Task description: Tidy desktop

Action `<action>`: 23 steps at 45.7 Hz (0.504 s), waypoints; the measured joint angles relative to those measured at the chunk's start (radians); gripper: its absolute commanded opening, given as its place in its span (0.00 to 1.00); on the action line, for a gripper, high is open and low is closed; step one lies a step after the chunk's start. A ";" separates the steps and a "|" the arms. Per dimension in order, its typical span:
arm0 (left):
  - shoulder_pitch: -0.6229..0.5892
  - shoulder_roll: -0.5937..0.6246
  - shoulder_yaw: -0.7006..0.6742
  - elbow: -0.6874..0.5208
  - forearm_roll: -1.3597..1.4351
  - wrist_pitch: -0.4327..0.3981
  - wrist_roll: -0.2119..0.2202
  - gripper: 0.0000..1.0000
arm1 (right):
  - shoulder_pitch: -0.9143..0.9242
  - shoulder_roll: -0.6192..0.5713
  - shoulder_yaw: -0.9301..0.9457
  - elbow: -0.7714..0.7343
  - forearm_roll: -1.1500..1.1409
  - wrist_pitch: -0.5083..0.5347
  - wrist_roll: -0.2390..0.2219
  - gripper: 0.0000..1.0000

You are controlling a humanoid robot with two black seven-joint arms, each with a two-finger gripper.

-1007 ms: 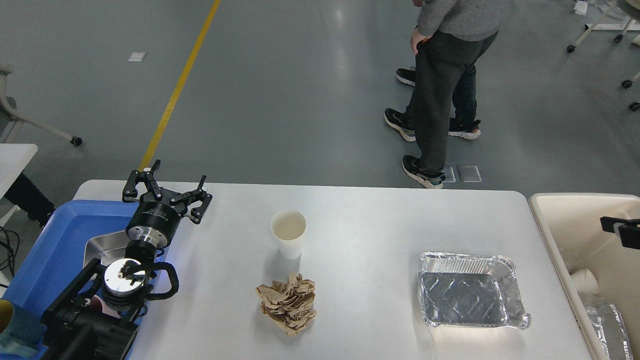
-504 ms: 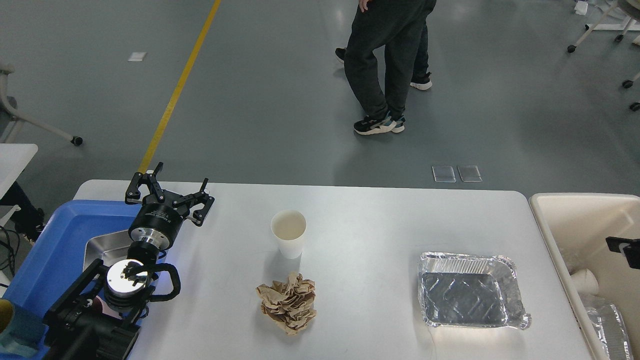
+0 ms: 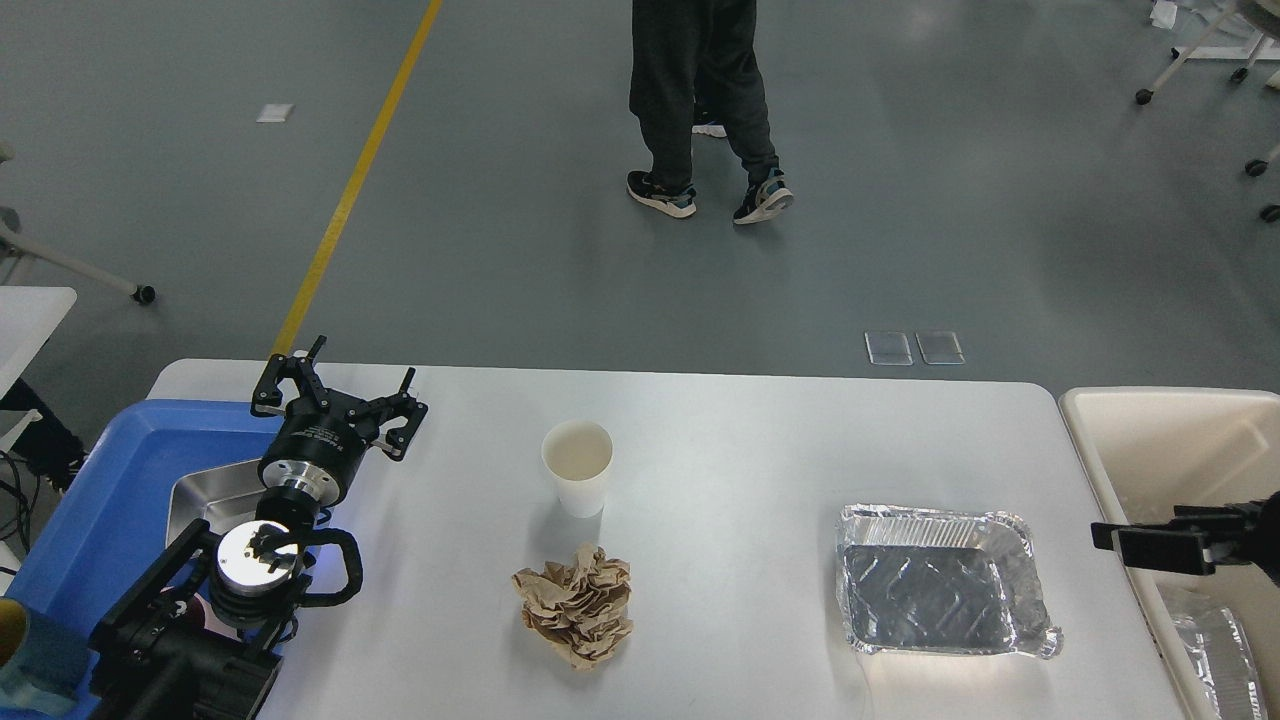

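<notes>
The white-grey desktop (image 3: 740,440) holds a white paper cup (image 3: 577,468) standing upright, a crumpled ball of brown paper (image 3: 575,605) in front of it, and an empty foil tray (image 3: 938,580) to the right. My left gripper (image 3: 338,390) is open and empty. It hovers over the desktop's far left edge beside the blue tray (image 3: 110,480), well left of the cup. My right gripper (image 3: 1105,538) comes in from the right, at the desktop's right edge just right of the foil tray. Its fingers are seen edge-on, so I cannot tell them apart.
A metal pan (image 3: 205,490) lies in the blue tray. A beige bin (image 3: 1150,420) stands at the right with a foil tray (image 3: 1215,640) inside. A person (image 3: 700,90) walks on the floor beyond the table. A rolling chair base (image 3: 70,265) is at far left.
My right gripper has moved left and down from over the bin to the desktop's right edge. The left gripper shifted only slightly. The person walked leftward and farther from the table.
</notes>
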 measured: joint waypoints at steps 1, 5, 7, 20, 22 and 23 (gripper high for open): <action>0.002 0.000 -0.001 0.000 0.000 -0.007 0.000 0.98 | 0.008 0.021 -0.005 -0.016 -0.002 0.006 0.000 1.00; 0.007 0.000 -0.002 0.000 0.000 -0.021 0.000 0.98 | 0.048 0.094 -0.044 -0.087 -0.010 0.022 -0.006 1.00; 0.009 0.000 -0.002 0.000 0.000 -0.024 0.000 0.98 | 0.074 0.122 -0.074 -0.126 -0.012 0.024 -0.016 1.00; 0.011 0.001 -0.001 -0.001 -0.001 -0.026 0.002 0.98 | 0.194 0.213 -0.212 -0.222 -0.011 0.014 -0.061 1.00; 0.012 0.003 -0.002 -0.001 -0.001 -0.026 0.002 0.98 | 0.199 0.229 -0.218 -0.225 -0.015 0.013 -0.071 1.00; 0.013 0.004 -0.003 -0.001 -0.001 -0.026 0.002 0.98 | 0.200 0.235 -0.222 -0.227 -0.018 0.012 -0.076 1.00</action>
